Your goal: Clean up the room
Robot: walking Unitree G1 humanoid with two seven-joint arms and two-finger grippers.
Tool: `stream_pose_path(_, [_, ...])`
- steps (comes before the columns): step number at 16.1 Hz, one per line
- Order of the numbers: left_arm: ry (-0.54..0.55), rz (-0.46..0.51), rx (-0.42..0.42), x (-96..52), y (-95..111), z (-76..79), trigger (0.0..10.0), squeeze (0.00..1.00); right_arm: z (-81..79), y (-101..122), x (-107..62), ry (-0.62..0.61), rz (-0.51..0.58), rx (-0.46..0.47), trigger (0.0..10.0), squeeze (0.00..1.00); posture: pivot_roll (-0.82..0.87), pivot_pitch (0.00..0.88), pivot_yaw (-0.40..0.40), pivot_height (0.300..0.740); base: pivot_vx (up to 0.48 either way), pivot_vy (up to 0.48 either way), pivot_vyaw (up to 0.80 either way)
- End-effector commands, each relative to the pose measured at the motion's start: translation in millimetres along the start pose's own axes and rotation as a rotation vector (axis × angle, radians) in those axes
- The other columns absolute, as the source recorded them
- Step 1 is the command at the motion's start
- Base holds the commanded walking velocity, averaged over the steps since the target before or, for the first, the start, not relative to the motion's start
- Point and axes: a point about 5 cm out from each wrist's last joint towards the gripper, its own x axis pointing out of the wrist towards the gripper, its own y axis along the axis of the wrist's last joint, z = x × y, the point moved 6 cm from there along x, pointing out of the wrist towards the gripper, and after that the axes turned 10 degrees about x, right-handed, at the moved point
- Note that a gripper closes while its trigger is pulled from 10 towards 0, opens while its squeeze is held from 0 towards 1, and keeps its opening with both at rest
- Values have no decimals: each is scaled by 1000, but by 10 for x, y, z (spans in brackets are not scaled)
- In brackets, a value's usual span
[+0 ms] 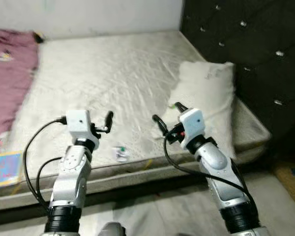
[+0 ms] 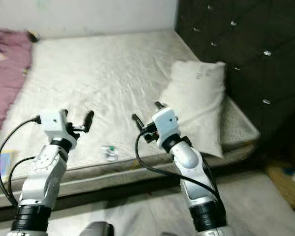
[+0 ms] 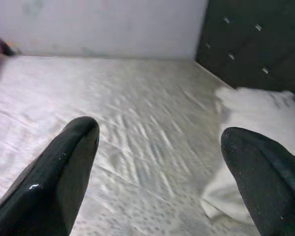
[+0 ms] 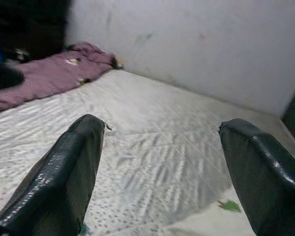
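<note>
My left gripper [image 1: 104, 123]: raised over the near edge of the bed, fingers spread wide with nothing between them; the wrist view shows the two black fingers [image 3: 59, 182] well apart over bare sheet.
My right gripper [image 1: 168, 117]: raised at about the same height, also over the near edge, fingers parted and empty; its wrist view shows both pads [image 4: 64, 172] wide apart above the sheet.
Small wrapper [image 1: 120, 153]: a little whitish scrap with a green mark, lying on the sheet near the bed's front edge, between my two grippers and nearer me than both, closer to the left one; neither gripper touches it.
Mattress [image 1: 108, 73]: covered in a pale quilted sheet, wrinkled across the middle, stretching away from my grippers to the wall.
Pillow [image 1: 206, 98]: white, lying flat on the right side of the bed, just beyond and beside my right gripper, its far end against the headboard side.
Headboard [image 1: 246, 54]: dark, tufted with shiny buttons, standing along the right of the bed.
Purple blanket [image 1: 7, 78]: bunched at the far left of the mattress, well apart from my left gripper.
Colourful book [image 1: 5, 168]: flat at the left front corner of the bed, left of my left arm.
Wall [image 1: 88, 14]: plain and light, behind the bed.
Floor [image 1: 152, 211]: pale, under my arms in front of the bed.
</note>
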Motion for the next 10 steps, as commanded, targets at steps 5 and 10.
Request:
stream_pose_path(5, [-20, 20, 10, 11, 47, 74, 10000, 0, 61, 17, -16, -11, 10, -5, 10000, 0, -17, 0, -14, 740, 0, 0, 793])
stream_pose_path(10, [-23, 28, 9, -1, 49, 82, 10000, 0, 66, 27, -8, -12, 20, 14, 10000, 0, -14, 0, -14, 740, 0, 0, 198])
